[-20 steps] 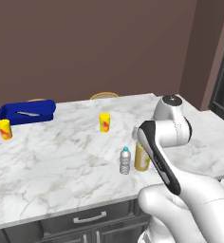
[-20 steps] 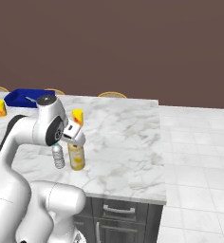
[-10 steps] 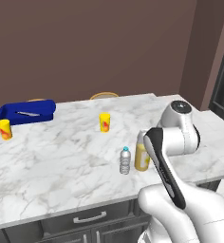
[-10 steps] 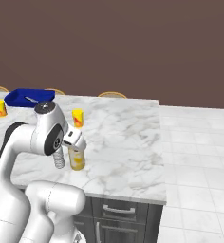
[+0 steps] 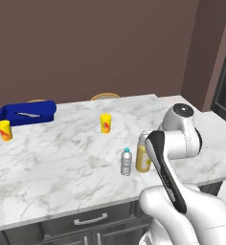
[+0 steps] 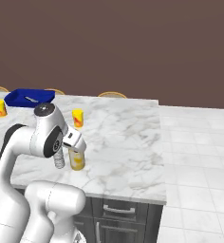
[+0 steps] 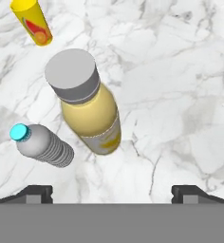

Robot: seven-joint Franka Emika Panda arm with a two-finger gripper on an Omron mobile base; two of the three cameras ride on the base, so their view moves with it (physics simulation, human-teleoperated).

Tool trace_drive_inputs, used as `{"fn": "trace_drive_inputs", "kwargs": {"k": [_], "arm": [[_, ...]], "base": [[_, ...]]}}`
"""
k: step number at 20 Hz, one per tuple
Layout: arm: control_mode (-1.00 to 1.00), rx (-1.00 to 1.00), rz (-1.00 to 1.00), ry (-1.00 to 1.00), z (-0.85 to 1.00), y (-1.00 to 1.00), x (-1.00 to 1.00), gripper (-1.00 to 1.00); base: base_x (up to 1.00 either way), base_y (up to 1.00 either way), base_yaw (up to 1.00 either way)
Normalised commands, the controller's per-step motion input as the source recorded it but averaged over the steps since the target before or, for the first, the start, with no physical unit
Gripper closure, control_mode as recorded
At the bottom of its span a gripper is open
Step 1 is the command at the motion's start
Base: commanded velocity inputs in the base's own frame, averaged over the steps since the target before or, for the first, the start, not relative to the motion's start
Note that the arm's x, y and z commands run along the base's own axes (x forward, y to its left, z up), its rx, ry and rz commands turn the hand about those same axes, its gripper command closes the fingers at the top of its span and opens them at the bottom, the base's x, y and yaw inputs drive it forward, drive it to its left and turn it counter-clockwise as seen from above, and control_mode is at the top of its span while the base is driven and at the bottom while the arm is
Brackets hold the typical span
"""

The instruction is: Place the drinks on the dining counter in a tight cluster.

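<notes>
While our pincer (image 7: 112,192) hangs spread wide and empty above the marble counter (image 5: 52,162), we see two bottles standing just beside each other near the front edge: a yellow bottle (image 7: 88,107) with a pale cap and a small water bottle (image 7: 40,144). We count two yellow cups (image 5: 105,123), well apart, and one blue tray (image 5: 28,112) at the far side.

the white arm folds back over its base, elbow raised, hand pointing straight down; the gripper (image 7: 112,192) hangs empty with its two dark fingertips (image 7: 35,192) spread wide apart.
</notes>
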Motion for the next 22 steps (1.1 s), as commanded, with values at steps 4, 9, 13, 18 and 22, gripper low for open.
{"fn": "trace_drive_inputs", "kwargs": {"k": [4,9,13,18,22], "arm": [[-1.00,0.00,0.00,-0.07,0.00,0.00,-0.27,-1.00],[1.00,0.00,0.00,0.00,0.00,0.00,0.00,-1.00],[1.00,0.00,0.00,0.00,0.00,0.00,0.00,-1.00],[1.00,0.00,0.00,0.00,0.00,0.00,0.00,-1.00],[1.00,0.00,0.00,0.00,0.00,0.00,0.00,-1.00]], "base": [[0.00,0.00,0.00],[-0.50,0.00,0.00],[-0.57,0.00,-0.04],[-0.32,0.00,-0.59],[-0.04,0.03,-0.88]]}}
